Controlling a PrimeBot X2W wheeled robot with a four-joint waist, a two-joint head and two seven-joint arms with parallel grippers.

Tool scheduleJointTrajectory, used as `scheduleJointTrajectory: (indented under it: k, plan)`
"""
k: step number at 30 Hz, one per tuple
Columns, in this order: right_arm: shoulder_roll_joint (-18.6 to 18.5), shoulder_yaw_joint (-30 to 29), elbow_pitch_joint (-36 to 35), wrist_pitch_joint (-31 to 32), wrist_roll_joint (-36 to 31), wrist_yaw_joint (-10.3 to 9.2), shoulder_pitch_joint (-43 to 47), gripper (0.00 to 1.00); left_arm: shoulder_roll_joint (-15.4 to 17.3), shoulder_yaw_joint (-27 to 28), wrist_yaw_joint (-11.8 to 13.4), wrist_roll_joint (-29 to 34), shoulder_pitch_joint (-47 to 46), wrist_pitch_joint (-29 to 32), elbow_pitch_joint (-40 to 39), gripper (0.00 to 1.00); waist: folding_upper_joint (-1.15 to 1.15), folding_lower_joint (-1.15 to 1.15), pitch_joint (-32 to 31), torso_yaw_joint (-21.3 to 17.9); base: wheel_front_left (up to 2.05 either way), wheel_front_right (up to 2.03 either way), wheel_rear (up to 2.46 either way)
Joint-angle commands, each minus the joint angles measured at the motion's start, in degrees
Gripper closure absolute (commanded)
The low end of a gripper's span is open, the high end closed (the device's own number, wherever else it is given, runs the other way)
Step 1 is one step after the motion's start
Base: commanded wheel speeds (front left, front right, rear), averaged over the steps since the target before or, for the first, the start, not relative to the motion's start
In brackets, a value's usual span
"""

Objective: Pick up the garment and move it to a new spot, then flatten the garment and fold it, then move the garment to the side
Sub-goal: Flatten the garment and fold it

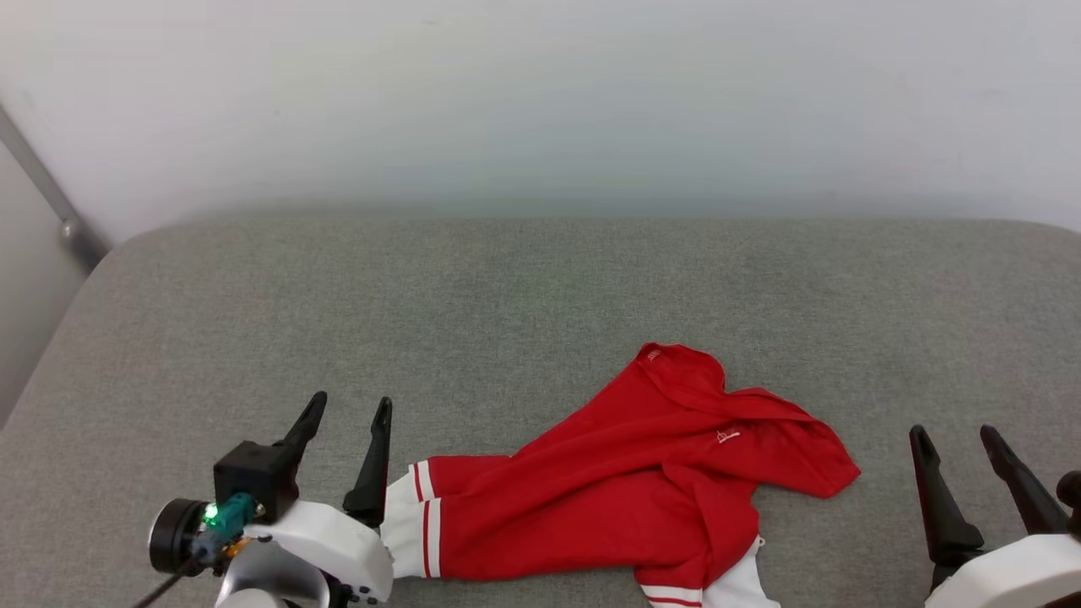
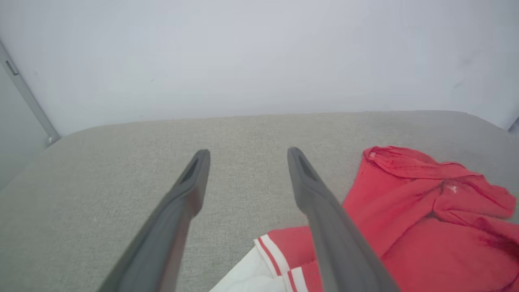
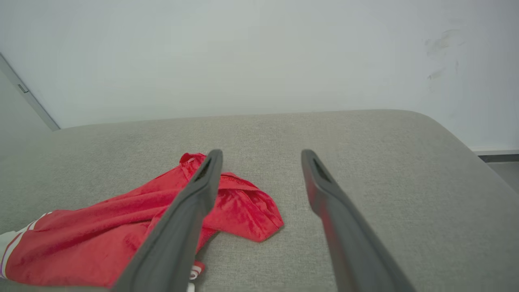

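Head view: we are seeing the garment [image 1: 625,490] lying crumpled on the grey surface [image 1: 507,287], toward 5 o'clock. Our left pincer [image 1: 350,404] is hovering open at 7 o'clock, just beside its white-striped end. Our right pincer [image 1: 953,435] is standing open at 4 o'clock, apart from it.

One garment [image 1: 625,498] lies on one grey padded surface [image 1: 507,287]. Two white sleeves show on it, one sleeve [image 1: 404,528] at its left end and the other sleeve [image 1: 743,589] at the near edge. There are two grippers, the left gripper [image 1: 352,400] and the right gripper [image 1: 953,432], each with two dark fingers [image 1: 372,464], four in all. Behind stands one pale wall [image 1: 540,101], crossed by one grey metal strip [image 1: 51,198]. One green light [image 1: 211,511] glows on the left wrist.
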Motion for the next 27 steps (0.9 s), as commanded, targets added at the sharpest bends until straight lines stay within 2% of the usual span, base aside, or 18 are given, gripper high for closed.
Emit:
scheduleJointTrajectory:
  k: [1,5,11,14,21,27]
  plan:
    - [0.2,-0.2,0.1,0.4,0.3,-0.02,0.7,0.0,-0.1,-0.2,0.2,0.7,-0.2,-1.3,-0.2,0.0,0.0,0.0,-0.3,0.0,0.0,0.0,0.0]
    - [0.2,-1.3,1.1,3.3,1.4,-0.02,1.9,0.0,-1.0,-1.0,0.8,3.4,0.6,-5.9,-1.2,0.0,0.0,0.0,-1.0,0.2,0.0,0.0,0.0]
    - [0.1,-3.9,5.5,11.6,3.7,-0.02,1.3,0.0,-0.8,-1.4,1.3,4.5,2.1,-7.0,-2.5,0.0,0.0,0.0,-1.4,1.5,0.0,0.0,0.0]
    - [-1.7,-4.4,9.3,17.5,5.6,-0.02,-1.6,0.0,-0.7,-1.6,1.4,4.5,2.0,-7.0,-3.0,0.0,0.0,0.0,-0.9,2.8,0.0,0.0,0.0]
    - [-6.7,0.0,19.5,30.1,9.2,-0.02,-11.8,0.0,-2.4,-2.6,1.2,5.1,-0.5,-7.4,-3.6,0.0,0.0,0.0,2.5,7.1,0.0,0.0,0.0]
    - [-10.6,6.6,27.5,35.5,11.3,-0.02,-21.4,0.0,-4.0,-3.3,0.3,5.6,-3.3,-8.1,-2.5,0.0,0.0,0.0,7.2,10.6,0.0,0.0,0.0]
